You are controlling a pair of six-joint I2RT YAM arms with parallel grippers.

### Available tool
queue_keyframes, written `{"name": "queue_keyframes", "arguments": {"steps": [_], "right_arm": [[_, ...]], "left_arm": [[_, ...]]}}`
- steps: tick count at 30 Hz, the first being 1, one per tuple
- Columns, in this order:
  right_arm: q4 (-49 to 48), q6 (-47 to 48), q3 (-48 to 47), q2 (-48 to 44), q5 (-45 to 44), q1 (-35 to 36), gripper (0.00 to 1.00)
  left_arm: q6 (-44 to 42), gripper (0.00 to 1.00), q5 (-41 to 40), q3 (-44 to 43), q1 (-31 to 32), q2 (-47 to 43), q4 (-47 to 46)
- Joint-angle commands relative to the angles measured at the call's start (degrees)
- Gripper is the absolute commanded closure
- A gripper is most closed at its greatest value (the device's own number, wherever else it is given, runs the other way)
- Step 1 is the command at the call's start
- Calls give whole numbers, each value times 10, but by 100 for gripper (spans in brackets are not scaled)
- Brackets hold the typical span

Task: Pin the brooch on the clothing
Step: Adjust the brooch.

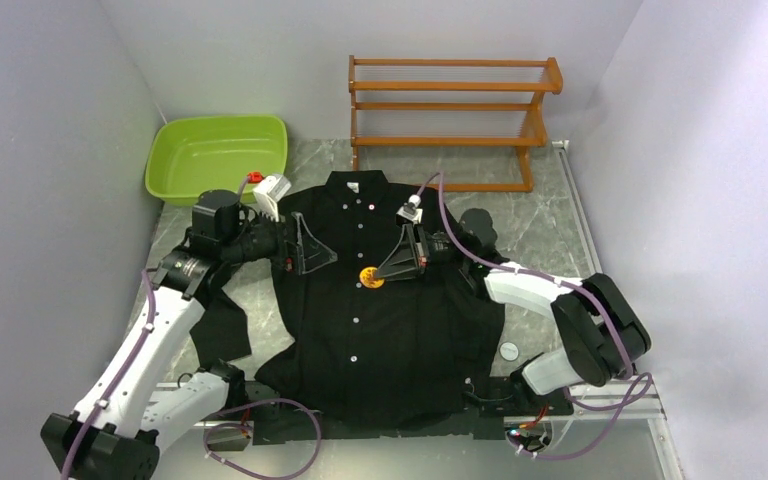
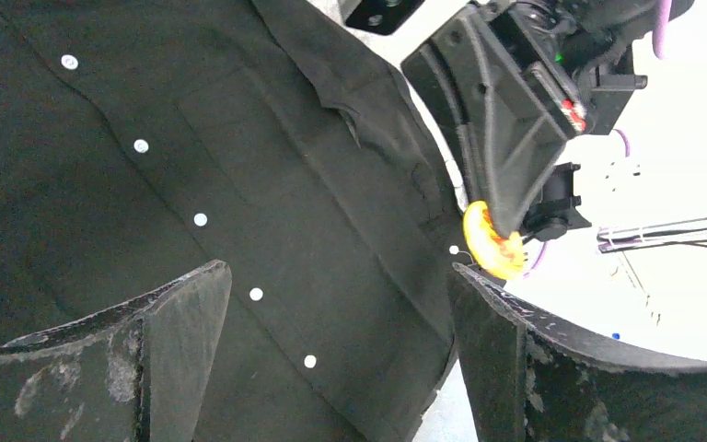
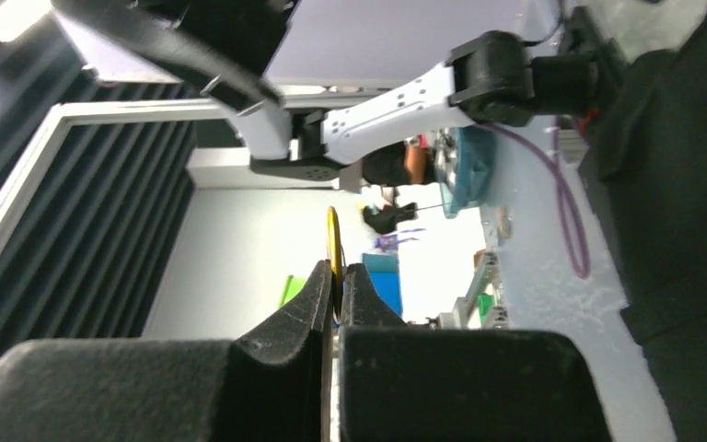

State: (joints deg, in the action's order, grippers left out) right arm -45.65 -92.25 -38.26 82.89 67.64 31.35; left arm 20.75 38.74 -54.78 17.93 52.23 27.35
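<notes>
The black shirt (image 1: 380, 330) lies flat on the table, collar to the back, white buttons down its middle. My right gripper (image 1: 380, 274) is shut on the orange brooch (image 1: 370, 277) and holds it over the button line at mid chest. The brooch shows edge-on between the right fingers in the right wrist view (image 3: 332, 241). In the left wrist view the brooch (image 2: 490, 244) hangs from the right gripper beside the shirt (image 2: 193, 166). My left gripper (image 1: 312, 262) is open and empty, just left of the brooch over the shirt's chest.
A green basin (image 1: 217, 155) stands at the back left. A wooden rack (image 1: 450, 120) stands at the back right. A small white round part (image 1: 510, 350) lies on the table right of the shirt's hem. The left sleeve (image 1: 222, 320) hangs by the left arm.
</notes>
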Motion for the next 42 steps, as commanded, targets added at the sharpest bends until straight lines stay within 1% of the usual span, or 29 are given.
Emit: {"name": "queue_keyframes", "arguments": {"steps": [1,2,4,5,6,9,12,13,16,18,19,21,25,28,31,36,40,42], "right_arm": [[-368,-277,36,25,-5,0,100],[-432,-321,44,41,-11,1,100],[-513,-372,53,65,-18,1,100],[-522,-372,57,68,-15,0,100],[-511,-357,59,65,-9,0,100],[-373,-261,59,32,4,-1,100],[-171,-120,35,-13,15,0,100],[-87,-44,22,-27,14,-1,100],[141,121,-32,-57,11,-1,100],[259,203,-66,-67,5,0,100],[292,226,-79,-70,3,-1,100],[309,236,-87,-74,2,0,100],[302,230,-83,-76,0,0,100],[289,221,-77,-79,0,-1,100],[300,229,-80,-82,0,-1,100],[311,239,-86,-87,0,0,100],[315,244,-87,-89,0,-1,100],[310,242,-85,-89,0,0,100]], "left_arm": [[17,9,24,-18,-1,16,-18],[25,9,30,-18,0,21,-19],[45,11,46,-16,0,28,-25],[56,11,53,-12,1,29,-33],[67,11,58,-4,2,28,-47],[98,11,69,6,4,17,-69],[126,11,68,12,5,3,-84],[138,11,69,14,5,2,-89],[180,12,83,20,7,2,-109],[208,14,89,23,11,2,-122],[225,16,90,27,12,2,-134],[260,18,93,32,18,3,-155],[302,28,90,35,40,12,-180],[304,34,75,30,66,22,-178],[305,39,60,26,95,39,-177],[277,44,9,11,138,72,-137],[290,56,25,16,160,96,-172],[298,64,31,20,167,102,-188]]}}
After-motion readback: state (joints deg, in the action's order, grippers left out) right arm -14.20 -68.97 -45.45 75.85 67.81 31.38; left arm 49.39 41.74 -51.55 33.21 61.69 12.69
